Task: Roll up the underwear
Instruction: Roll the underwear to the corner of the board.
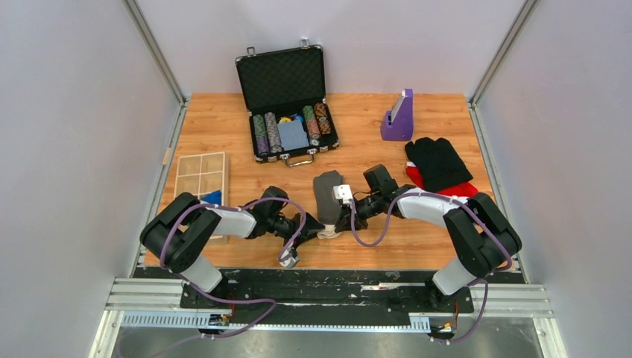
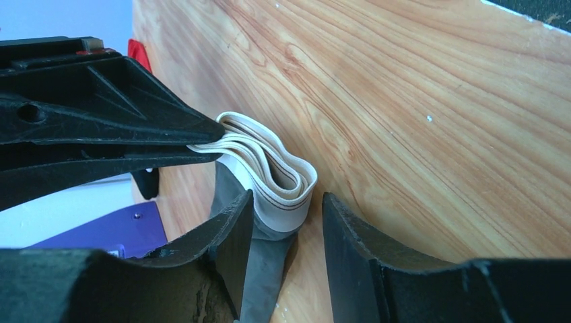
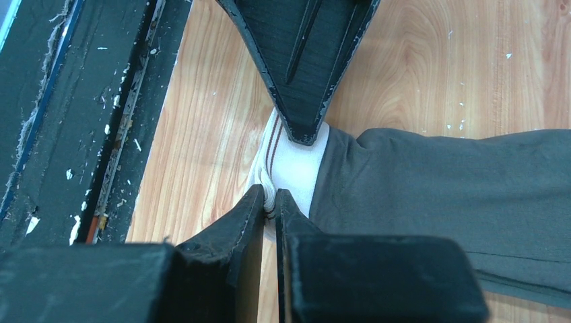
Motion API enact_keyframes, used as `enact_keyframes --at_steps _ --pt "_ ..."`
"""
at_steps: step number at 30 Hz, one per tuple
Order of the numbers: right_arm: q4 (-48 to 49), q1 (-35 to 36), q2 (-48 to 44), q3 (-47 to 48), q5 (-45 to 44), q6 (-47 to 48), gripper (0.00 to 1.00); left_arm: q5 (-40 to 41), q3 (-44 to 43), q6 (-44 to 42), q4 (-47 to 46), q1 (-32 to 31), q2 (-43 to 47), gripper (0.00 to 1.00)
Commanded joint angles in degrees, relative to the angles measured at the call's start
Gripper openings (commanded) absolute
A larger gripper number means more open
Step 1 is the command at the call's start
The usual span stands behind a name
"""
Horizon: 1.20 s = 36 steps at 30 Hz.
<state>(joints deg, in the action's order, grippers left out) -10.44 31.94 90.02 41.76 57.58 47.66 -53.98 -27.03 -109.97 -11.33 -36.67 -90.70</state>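
One underwear (image 3: 438, 182) end within right gripper (image 3: 269, 199)

underwear (image 1: 326, 192): ctr of table (image 1: 223, 127), lying front-to-back
chip case (image 1: 287, 104): behind underwear, rear ctr-left
stand (image 1: 397, 119): rear right
garment pile (image 1: 438, 162): right of underwear, in front of stand
divided tray (image 1: 201, 173): left edge
L gripper (image 2: 286, 202), R gripper (image 3: 269, 196): at underwear's near end, L from left, R from right

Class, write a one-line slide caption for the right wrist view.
Right gripper shut on the white waistband of the underwear, left gripper at the same band, on a wooden table.
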Motion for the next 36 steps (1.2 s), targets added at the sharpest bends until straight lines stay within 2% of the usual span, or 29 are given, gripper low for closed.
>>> enact_keyframes --at_steps 1,6,8,15,19,24,27,32,36 --pt "1.0 -0.2 -0.1 0.8 2.8 -1.7 0.04 -3.7 0.9 3.4 -2.0 -0.4 2.9 0.53" --pt "1.0 -0.1 -0.4 0.8 2.6 -1.9 0.04 -3.2 2.1 7.9 -6.2 -0.6 2.8 0.55" --pt "1.0 -0.1 -0.6 0.6 2.6 -2.3 0.04 -2.4 2.4 13.0 -13.1 -0.9 1.2 0.54" --pt "1.0 -0.2 -0.6 0.0 2.8 -3.6 0.04 -1.7 2.5 15.7 -20.5 -1.5 -2.7 0.49" --pt "1.0 -0.2 -0.5 0.2 2.6 -4.1 0.04 -2.7 2.9 13.1 -18.6 -1.5 -2.8 0.48" --pt "1.0 -0.2 -0.5 0.5 2.6 -4.0 0.04 -2.6 2.0 5.7 -8.3 -1.5 -1.9 0.49" --pt "1.0 -0.2 -0.6 0.6 2.7 -4.0 0.04 -2.1 1.6 4.3 -6.1 -1.5 -2.0 0.5" --pt "0.9 -0.2 -0.6 0.6 3.1 -4.4 0.04 -2.9 1.2 6.5 -9.9 -1.5 -3.5 0.52" --pt "0.9 -0.3 -0.8 0.3 3.5 -4.7 0.04 -1.6 1.1 12.0 -17.2 -1.9 -5.2 0.46"
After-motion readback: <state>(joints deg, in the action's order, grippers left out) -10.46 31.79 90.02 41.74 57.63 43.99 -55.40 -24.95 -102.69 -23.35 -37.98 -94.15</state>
